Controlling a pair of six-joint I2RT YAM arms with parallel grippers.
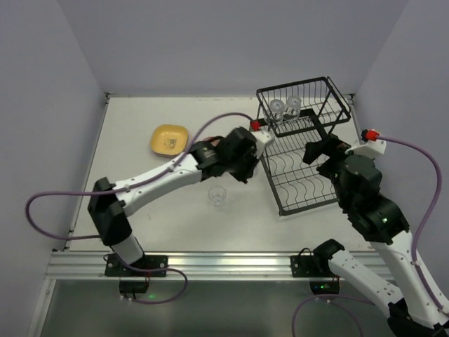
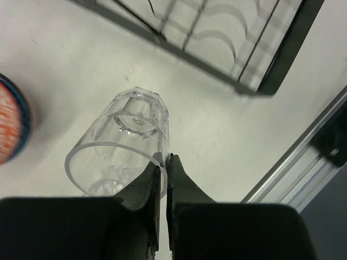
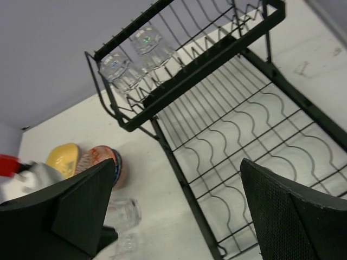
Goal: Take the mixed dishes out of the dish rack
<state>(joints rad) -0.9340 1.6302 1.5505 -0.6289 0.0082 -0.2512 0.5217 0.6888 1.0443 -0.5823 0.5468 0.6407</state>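
A white counter [image 1: 140,175] is seen from above, with two robot arms reaching in from its near edge. The black wire dish rack [image 1: 303,151] stands at the right rear of the counter. Its raised upper shelf [image 3: 179,81] holds two clear glasses [image 3: 116,67], side by side and mouth down. The wavy-wire lower tray [image 3: 255,146] carries no dishes.

A third clear glass [image 2: 122,149] stands upright on the counter, just left of the rack's near corner. The left pincer [image 2: 164,173] is clenched, its two dark fingers pressed together. Their tips nip the rim of a fourth clear glass, held up off the counter.

A red-orange bowl [image 2: 8,122] with a dark blue rim rests on the counter behind the upright glass. Beyond it, well left of the rack, lies a rounded-square yellow plate [image 1: 170,139].

The right pincer [image 3: 178,160] hangs above the lower tray with its fingers spread wide, released and grasping nothing. A silver metal rail [image 1: 210,263] runs along the counter's near edge, where both arms are bolted.
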